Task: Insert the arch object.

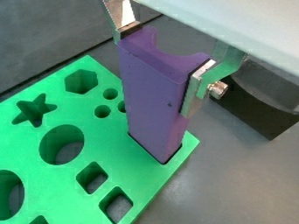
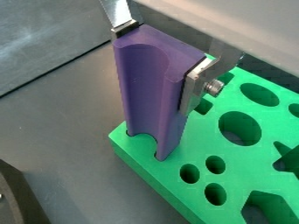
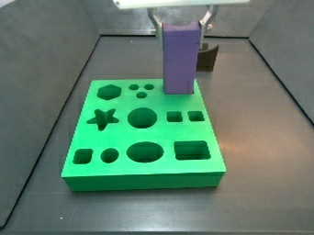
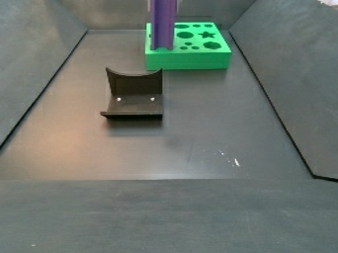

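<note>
The arch object (image 1: 156, 96) is a tall matte purple block standing upright, its lower end at a corner hole of the green board (image 1: 47, 166). It shows in both wrist views (image 2: 152, 96) and both side views (image 3: 181, 57) (image 4: 162, 22). My gripper (image 1: 163, 54) is shut on the block's upper part, one silver finger (image 1: 197, 86) on each flat side. The same grip shows in the wrist view (image 2: 158, 52). In a side view the gripper (image 3: 182, 20) hangs over the board's far right corner. How deep the block sits in the hole is hidden.
The green board (image 3: 141, 174) has several shaped holes: hexagon, star, circles, squares. The dark fixture (image 4: 132, 96) with a curved notch stands on the grey floor apart from the board (image 4: 192, 57). Dark walls enclose the floor on the sides.
</note>
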